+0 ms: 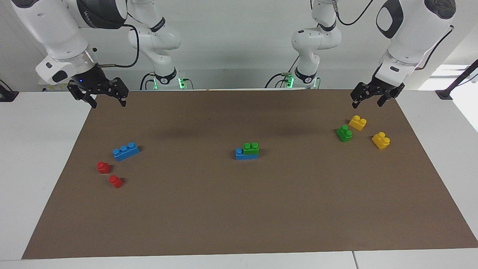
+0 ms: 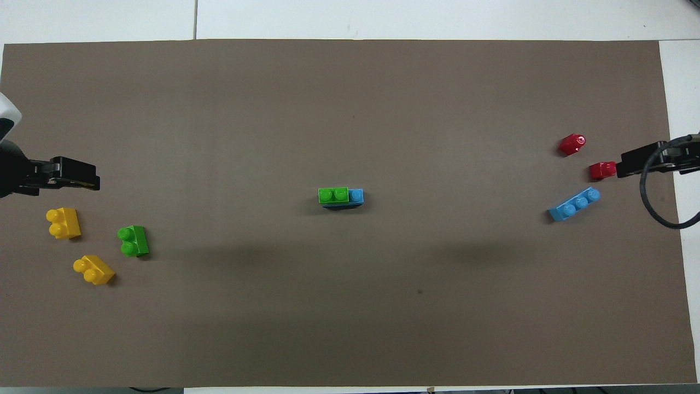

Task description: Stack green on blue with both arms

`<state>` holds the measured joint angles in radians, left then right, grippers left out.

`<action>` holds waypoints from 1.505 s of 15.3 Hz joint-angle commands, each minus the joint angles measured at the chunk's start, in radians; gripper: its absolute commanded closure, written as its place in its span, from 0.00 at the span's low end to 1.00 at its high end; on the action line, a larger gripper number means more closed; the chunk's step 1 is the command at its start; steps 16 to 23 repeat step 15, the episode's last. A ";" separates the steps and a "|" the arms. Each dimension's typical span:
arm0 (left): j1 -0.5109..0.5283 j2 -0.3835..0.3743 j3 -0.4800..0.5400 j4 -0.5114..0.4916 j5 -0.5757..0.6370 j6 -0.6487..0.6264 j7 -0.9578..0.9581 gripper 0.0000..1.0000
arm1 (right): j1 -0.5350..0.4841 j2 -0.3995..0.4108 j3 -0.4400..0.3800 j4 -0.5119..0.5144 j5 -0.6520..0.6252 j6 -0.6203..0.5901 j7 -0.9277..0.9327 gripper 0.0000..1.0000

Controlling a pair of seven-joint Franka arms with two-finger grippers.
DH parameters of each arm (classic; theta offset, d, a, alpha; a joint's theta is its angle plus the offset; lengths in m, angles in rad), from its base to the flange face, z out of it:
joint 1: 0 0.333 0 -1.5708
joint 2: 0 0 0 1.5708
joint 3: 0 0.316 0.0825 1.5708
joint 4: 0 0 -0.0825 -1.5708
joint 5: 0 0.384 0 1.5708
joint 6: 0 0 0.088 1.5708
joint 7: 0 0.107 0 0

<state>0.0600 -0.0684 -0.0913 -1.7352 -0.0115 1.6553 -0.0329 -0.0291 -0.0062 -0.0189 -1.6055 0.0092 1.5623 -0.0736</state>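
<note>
Left pincer [image 1: 368,99] hangs wide, empty, above the yellow bricks [image 1: 357,122]; right pincer [image 1: 108,99] wide, empty, near the red bricks. Green [image 1: 251,148] sits on blue [image 1: 245,154] mid-counter.

One high camera faces the robots across the table; another looks steeply down; both share the brown mat [image 1: 239,209]

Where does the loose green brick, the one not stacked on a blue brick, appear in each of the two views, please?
Facing view: the loose green brick lies toward the picture's right, touching nothing.
Overhead view: the same brick lies toward the picture's left, below mid-height.
Shared landmark: the two yellow bricks lie beside it in both views, at the left arm's end of the table.
</note>
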 commanded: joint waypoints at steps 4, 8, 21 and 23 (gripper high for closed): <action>-0.009 -0.031 0.008 -0.023 -0.015 -0.006 -0.007 0.00 | -0.011 -0.001 0.013 0.001 -0.014 -0.015 0.018 0.00; -0.011 -0.031 0.007 -0.026 -0.015 -0.003 -0.004 0.00 | -0.011 -0.003 0.013 -0.001 -0.014 -0.016 0.018 0.00; -0.011 -0.031 0.007 -0.027 -0.015 -0.009 -0.008 0.00 | -0.011 -0.003 0.013 -0.001 -0.014 -0.018 0.018 0.00; -0.011 -0.031 0.007 -0.027 -0.015 -0.009 -0.008 0.00 | -0.011 -0.003 0.013 -0.001 -0.014 -0.018 0.018 0.00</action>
